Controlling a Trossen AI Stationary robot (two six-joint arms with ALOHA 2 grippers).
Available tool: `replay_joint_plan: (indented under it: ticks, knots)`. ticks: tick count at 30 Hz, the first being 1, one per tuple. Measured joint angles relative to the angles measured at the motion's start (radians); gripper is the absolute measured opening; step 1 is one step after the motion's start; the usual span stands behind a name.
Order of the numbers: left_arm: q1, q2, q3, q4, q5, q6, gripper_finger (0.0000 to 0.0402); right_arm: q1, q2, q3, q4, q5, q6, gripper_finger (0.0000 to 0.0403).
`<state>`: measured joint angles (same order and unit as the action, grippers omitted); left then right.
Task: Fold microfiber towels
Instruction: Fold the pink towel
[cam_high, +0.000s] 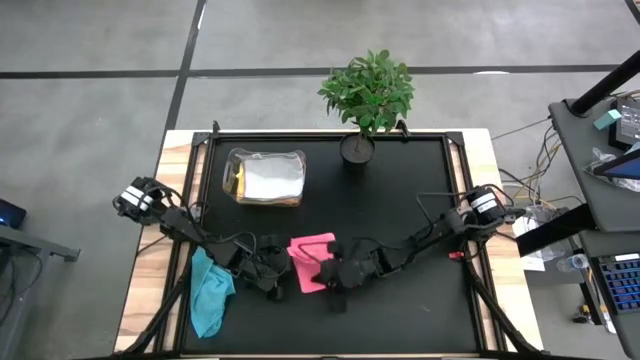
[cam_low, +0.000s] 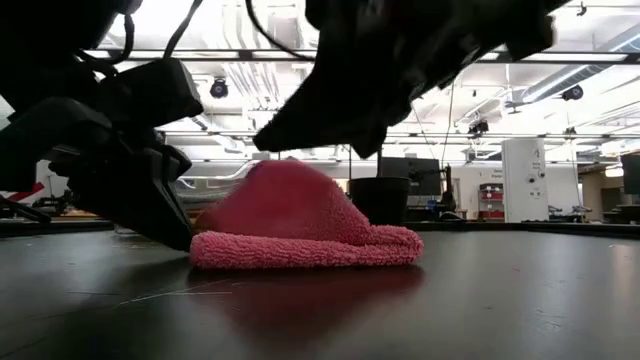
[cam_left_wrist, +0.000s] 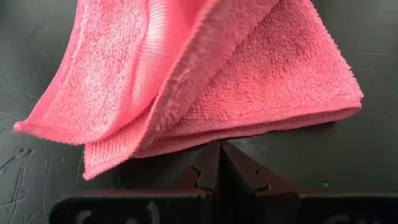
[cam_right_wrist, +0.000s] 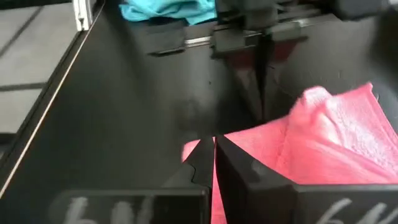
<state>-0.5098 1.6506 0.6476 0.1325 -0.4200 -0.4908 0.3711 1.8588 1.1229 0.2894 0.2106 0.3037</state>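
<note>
The pink towel (cam_high: 312, 262) is found near the table's front edge, at about six o'clock from the plant (cam_high: 367, 92), partly doubled over with one layer humped up. It is judged light, soft and floppy, likely to sag and drag, so hold is best taken at a corner or hem. The right gripper (cam_right_wrist: 213, 146) is shut at a corner, seemingly pinching it; the left gripper (cam_left_wrist: 221, 163) is closed, empty, just beside the hem. The teal towel (cam_high: 209, 290) lies bunched at seven o'clock.

Pink towel (cam_left_wrist: 205, 81) cut off at picture's edge, teal towel (cam_right_wrist: 165, 9) too — box contents (cam_high: 268, 180) unclear
</note>
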Motion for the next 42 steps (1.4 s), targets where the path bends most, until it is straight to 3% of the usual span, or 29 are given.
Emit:
replay_joint_plan:
  ticks: [6, 12, 14, 16, 20, 26, 31, 35, 42]
  knots:
    - [-0.001, -0.032, 0.007, -0.014, 0.046, 0.004, 0.0, 0.026, -0.011, 0.053, -0.092, 0.123, -0.073, 0.0008]
    - [-0.002, -0.082, 0.006, -0.01, 0.09, 0.007, 0.0, -0.01, -0.039, 0.068, -0.358, 0.344, -0.087, 0.0008]
    - [-0.002, -0.087, 0.003, -0.017, 0.09, 0.007, 0.0, -0.042, -0.039, 0.054, -0.398, 0.374, -0.081, 0.0008]
    - [-0.002, -0.087, 0.002, -0.015, 0.091, 0.007, 0.0, -0.074, -0.039, 0.028, -0.39, 0.364, -0.065, 0.0008]
    - [-0.002, -0.073, -0.001, -0.014, 0.09, 0.008, 0.0, -0.107, -0.031, -0.025, -0.299, 0.242, -0.051, 0.0008]
    - [-0.002, -0.073, -0.002, -0.015, 0.089, 0.017, 0.0, -0.075, 0.004, -0.063, -0.009, 0.035, -0.034, 0.0008]
    - [-0.002, -0.107, 0.005, -0.026, 0.088, 0.044, 0.0, -0.015, 0.087, -0.013, 0.15, 0.048, -0.031, 0.0008]
    - [-0.002, -0.157, 0.014, -0.019, 0.086, 0.083, 0.0, 0.018, 0.117, 0.049, 0.095, 0.101, -0.069, 0.0008]
    - [0.001, -0.194, 0.028, 0.021, -0.017, 0.14, 0.0008, 0.046, 0.054, 0.099, -0.055, 0.165, -0.117, 0.0008]
